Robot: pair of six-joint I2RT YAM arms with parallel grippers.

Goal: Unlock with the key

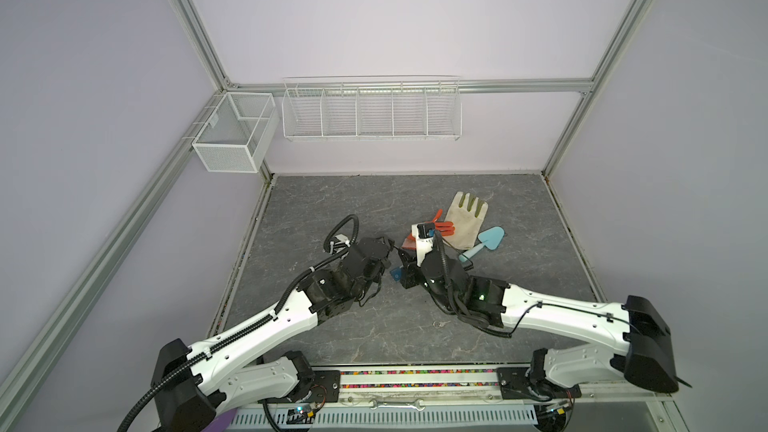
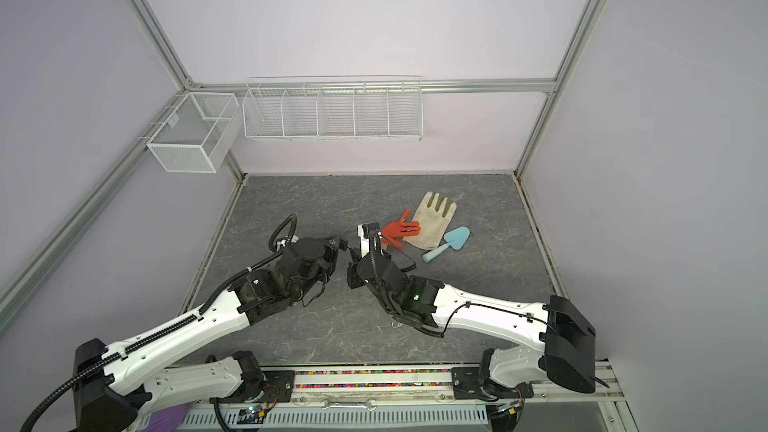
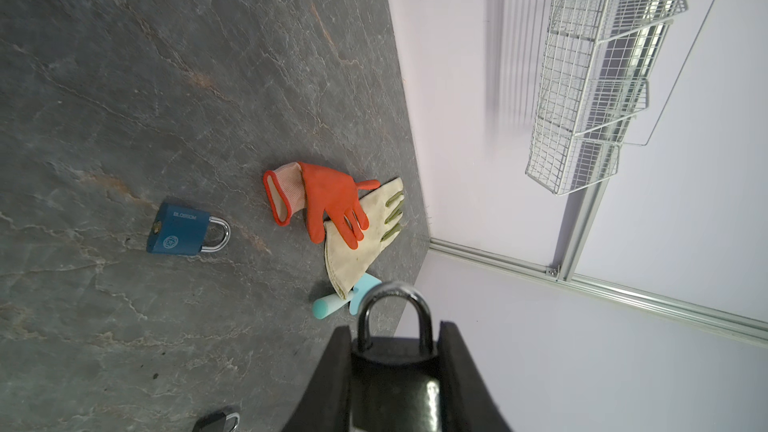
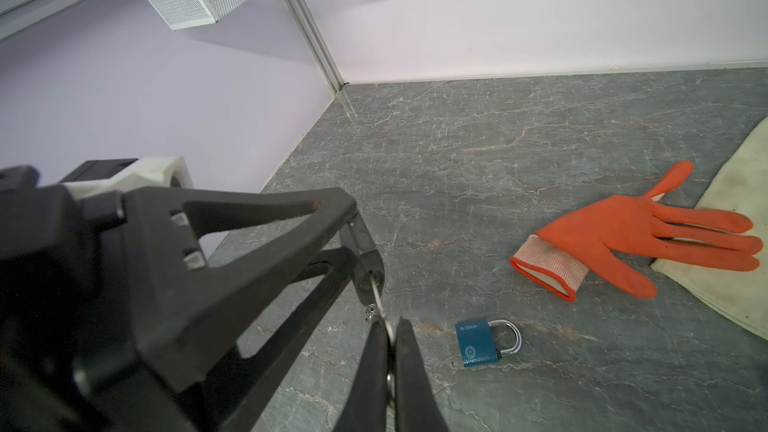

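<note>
key (image 4: pixel 379 302) pinched tight in right claw (image 4: pixel 390 328), tip poked into black padlock (image 3: pixel 390 371) gripped by left claw (image 3: pixel 394 351), held up near blue padlock (image 4: pixel 478 342) lying on worktop (image 4: pixel 498 139). loop (image 3: pixel 390 289) still shut; likely only needs a turn now.

A: Black padlock (image 3: pixel 392 376): body cut by the frame edge in left wrist view, and lost among the black wrists in both top views.
B: Key (image 4: pixel 381 305): head buried between the right jaws. Tiny ring (image 1: pixel 436 324), well apart from the orange glove (image 2: pixel 401 229): too small to identify.
</note>
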